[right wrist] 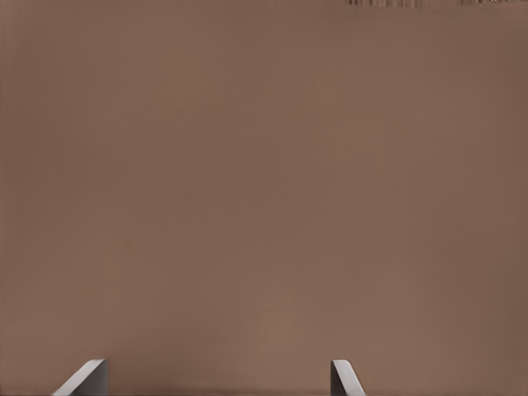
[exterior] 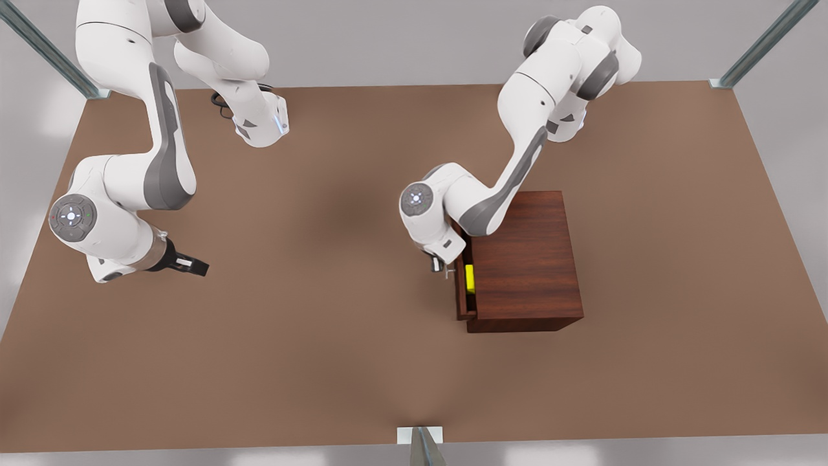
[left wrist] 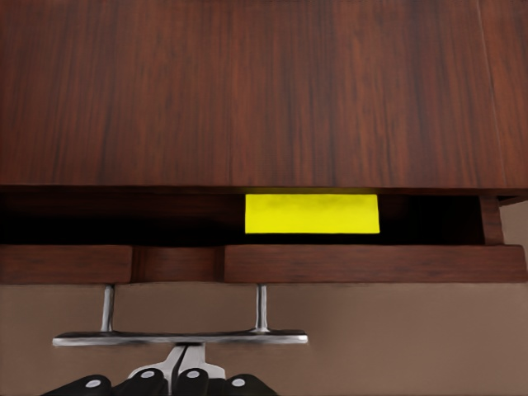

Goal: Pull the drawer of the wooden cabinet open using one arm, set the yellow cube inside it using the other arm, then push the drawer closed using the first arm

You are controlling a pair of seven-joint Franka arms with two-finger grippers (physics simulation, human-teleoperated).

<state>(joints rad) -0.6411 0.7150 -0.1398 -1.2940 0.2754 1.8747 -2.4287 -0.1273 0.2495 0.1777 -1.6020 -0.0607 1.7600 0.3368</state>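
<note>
I've got the left gripper [exterior: 444,266] at the drawer [exterior: 462,291], fingers pinched together on the silver bar handle [left wrist: 180,337]. The drawer sits open a crack, front facing the front view's left, out of the wooden cabinet [exterior: 527,259]. Yellow cube [left wrist: 312,214] lies inside. Right gripper [exterior: 194,264] waits over the table [exterior: 323,362], fingers apart.

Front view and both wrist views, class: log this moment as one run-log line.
yellow cube: inside drawer | drawer: slightly open | left gripper: shut on handle | right gripper: open, waiting over table
</note>
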